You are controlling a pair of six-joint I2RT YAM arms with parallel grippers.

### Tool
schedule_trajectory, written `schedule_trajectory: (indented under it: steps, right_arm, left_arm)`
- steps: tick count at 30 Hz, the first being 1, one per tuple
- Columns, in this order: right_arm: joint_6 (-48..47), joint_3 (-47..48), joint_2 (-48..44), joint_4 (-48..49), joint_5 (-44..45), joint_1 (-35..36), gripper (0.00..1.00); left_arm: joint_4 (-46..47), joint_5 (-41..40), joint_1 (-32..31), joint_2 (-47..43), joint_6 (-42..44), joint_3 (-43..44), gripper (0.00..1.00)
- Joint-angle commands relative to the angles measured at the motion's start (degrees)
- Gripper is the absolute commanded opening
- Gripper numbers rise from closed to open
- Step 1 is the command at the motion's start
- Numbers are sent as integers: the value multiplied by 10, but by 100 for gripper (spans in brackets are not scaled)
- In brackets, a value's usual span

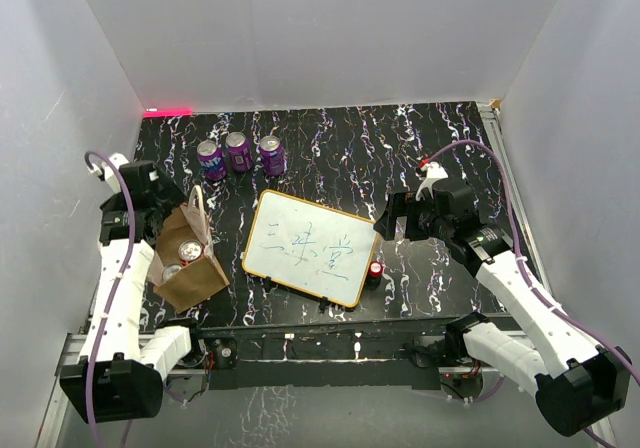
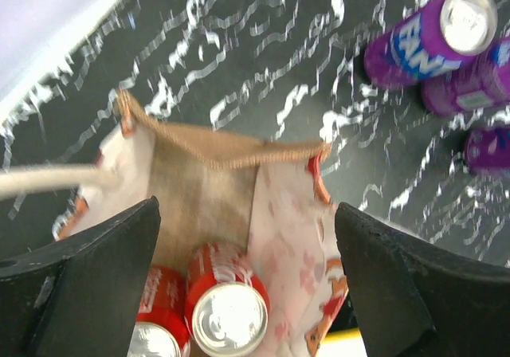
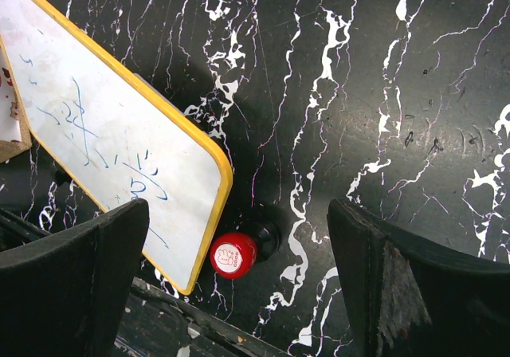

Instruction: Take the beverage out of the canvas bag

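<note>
The left claw hangs spread wide, empty, over the canvas bag, where two red cans stand. A cream handle stretches beside the opening. Purple cans stand beyond, a whiteboard alongside. The right claw gapes empty.

Plain white walls enclosed a black, white-veined surface; a red light glowed upper left.

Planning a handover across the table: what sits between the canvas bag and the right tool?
The top view shows the yellow-framed white board between the canvas bag and the right tool, with a small red-capped bottle at the board's near right corner.
</note>
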Motion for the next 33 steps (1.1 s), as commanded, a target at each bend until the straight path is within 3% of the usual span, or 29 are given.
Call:
schedule_trajectory:
  steps: [1,12,17,33]
  right_arm:
    - [-4,7,-2,24,4,3,98]
    - [-4,6,3,23,-2,4,98]
    - [-4,6,0,25,0,4,98]
    - [-4,6,-3,26,-3,3,98]
  left_arm:
    - [-48,61,2,-42,-84,-55,87]
    - [-69,114,2,-59,-126,-134,75]
    - [-69,134,1,-22,-104,-130,62]
    - [-67,185,2,82,-79,-122,70]
